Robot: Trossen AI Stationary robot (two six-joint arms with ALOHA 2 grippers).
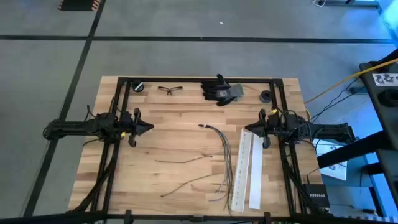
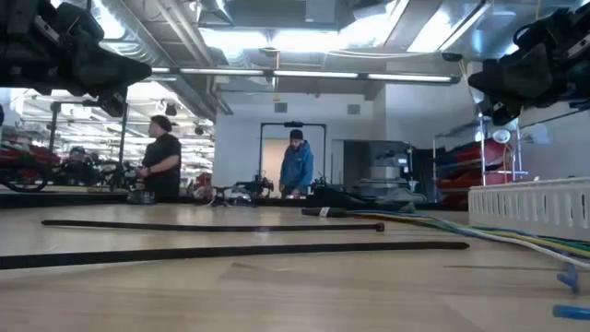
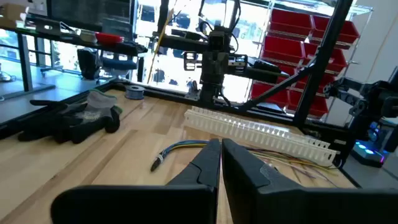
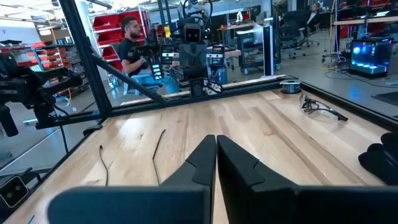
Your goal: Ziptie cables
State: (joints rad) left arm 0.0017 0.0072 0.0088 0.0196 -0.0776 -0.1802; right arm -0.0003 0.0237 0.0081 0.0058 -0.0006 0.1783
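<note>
the cables [image 1: 225, 155] lie loose on the desk [image 1: 174, 143], fanned out just beside two white strips [image 1: 247, 169]. the left claw [image 1: 147, 127] and right claw [image 1: 248, 129] hover apart at either side, both closed on nothing.

In the high view the near edge of the table [image 1: 124, 186] is cut off by the picture's bottom edge, and the near ends of the cables [image 1: 225, 163] and of the two white strips [image 1: 247, 168] run close to that edge, too thin there to separate wire from wire. A small round dark object [image 1: 139, 86] at the far left of the table is too small to tell. In the low view both arms are cropped by the top corners, but both grippers' fingertips show there. The cables near the right edge of that view [image 2: 516, 238] are blurred. The black gloves [image 4: 380, 158] are cut off in the right wrist view.
</note>
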